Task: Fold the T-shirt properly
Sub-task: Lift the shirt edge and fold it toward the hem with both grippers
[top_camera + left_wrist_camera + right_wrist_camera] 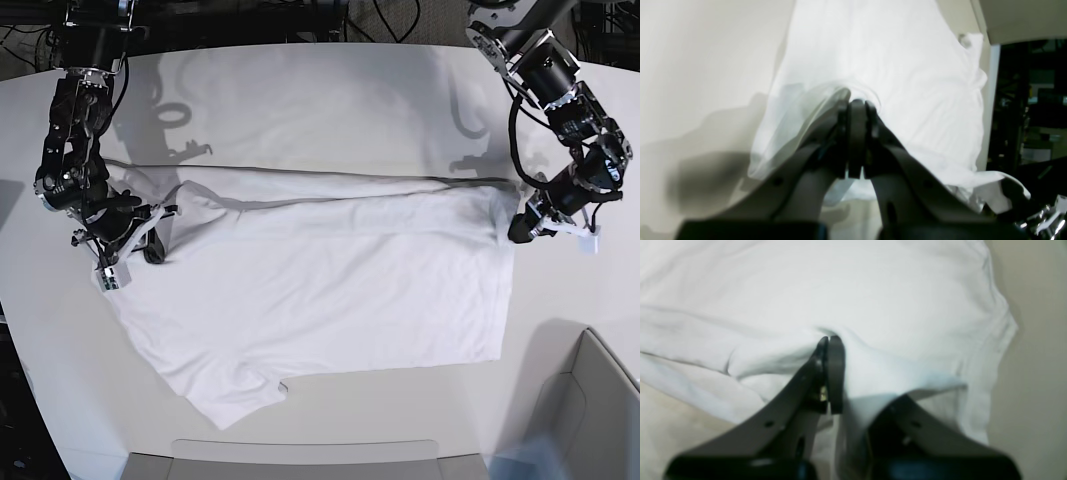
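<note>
T-shirt (320, 290), white, spread across the table (300, 90) at frame centre, pinched at opposite edges by left gripper (522, 232) and right gripper (150, 248), both clamped on cloth; risk: thin fabric slipping free, uneven pull skewing the fold.

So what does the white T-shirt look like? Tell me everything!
The T-shirt is plain white, soft and wrinkly, with no picture on it. It lies spread on the white table, its far edge folded over in a long strip, one short sleeve sticking out at the near corner. The left gripper and right gripper each pinch an end.
</note>
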Robot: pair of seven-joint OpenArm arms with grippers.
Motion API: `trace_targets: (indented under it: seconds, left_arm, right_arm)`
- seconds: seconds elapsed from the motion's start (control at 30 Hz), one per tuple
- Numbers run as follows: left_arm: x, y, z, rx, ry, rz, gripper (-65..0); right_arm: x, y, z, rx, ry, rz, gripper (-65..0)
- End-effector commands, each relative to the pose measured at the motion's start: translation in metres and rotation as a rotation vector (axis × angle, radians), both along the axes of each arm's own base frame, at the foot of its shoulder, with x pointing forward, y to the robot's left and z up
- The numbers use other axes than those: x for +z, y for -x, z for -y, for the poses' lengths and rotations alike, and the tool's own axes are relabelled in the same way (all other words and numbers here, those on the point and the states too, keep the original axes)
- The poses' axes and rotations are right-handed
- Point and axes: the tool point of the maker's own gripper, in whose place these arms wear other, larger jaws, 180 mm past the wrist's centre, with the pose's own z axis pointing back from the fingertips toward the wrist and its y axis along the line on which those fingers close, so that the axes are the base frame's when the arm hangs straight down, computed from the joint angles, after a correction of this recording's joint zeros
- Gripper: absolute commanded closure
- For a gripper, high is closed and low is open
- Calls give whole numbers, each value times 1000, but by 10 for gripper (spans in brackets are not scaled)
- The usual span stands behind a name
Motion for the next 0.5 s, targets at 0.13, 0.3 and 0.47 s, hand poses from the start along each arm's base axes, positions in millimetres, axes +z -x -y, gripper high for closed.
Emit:
trace_targets:
  seconds: [0.13,0.3,0.47]
  left_arm:
    - [14,-22,-12,44,-7,61,0]
    - [19,-30,-16,65,-16,89,0]
    - [21,-34,-15,68,-5,95,0]
  right_arm:
    - [4,-22,-5,13,-40,61,0]
    - [8,-38,1,-7,-54,68,0]
    - [19,-56,5,-20,-63,90,0]
